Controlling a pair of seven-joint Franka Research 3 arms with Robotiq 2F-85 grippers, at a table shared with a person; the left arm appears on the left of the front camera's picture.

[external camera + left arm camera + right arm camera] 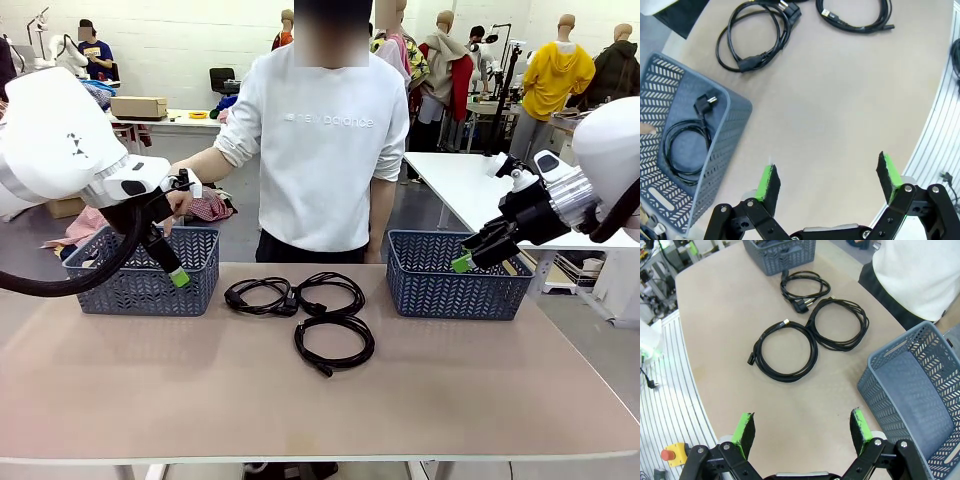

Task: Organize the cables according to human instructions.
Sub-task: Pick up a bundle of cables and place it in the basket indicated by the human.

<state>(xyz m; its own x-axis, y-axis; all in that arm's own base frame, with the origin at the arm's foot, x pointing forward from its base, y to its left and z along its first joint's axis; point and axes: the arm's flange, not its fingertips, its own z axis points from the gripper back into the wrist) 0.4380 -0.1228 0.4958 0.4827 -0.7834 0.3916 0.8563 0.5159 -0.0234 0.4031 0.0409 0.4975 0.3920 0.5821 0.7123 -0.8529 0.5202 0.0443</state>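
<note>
A beige counter (120, 390) is viewed from the robot's side, with twelve o'clock taken as the far edge, where a person in a white sweatshirt (330, 190) is stood. Two grey-blue plastic lattice baskets are set toward that edge: the left basket (130, 288) at ten o'clock and the right basket (440, 292) at two o'clock.

One thin black rubbery power cable, the coil in the basket (671, 150), is already laid inside the left basket. Three more coiled black cables are left on the bare counter between the baskets. The left coil (258, 296) and the middle coil (330, 292) are laid touching, just toward twelve o'clock of centre. The near coil (335, 343) is placed just at six o'clock of the middle coil. No cable is seen in the shown part of the right basket. About a quarter of the sorting is judged done. Which basket each remaining coil belongs in cannot be told.

The left end effector (827, 175) is held above the counter at five o'clock of the left basket. The right end effector (802, 427) is held beside the right basket. On both, the jaws are spread wide and nothing is gripped. The person's hand (180, 203) is held by the left basket's far rim.

"new balance" can be read in pale letters across the sweatshirt's chest.
</note>
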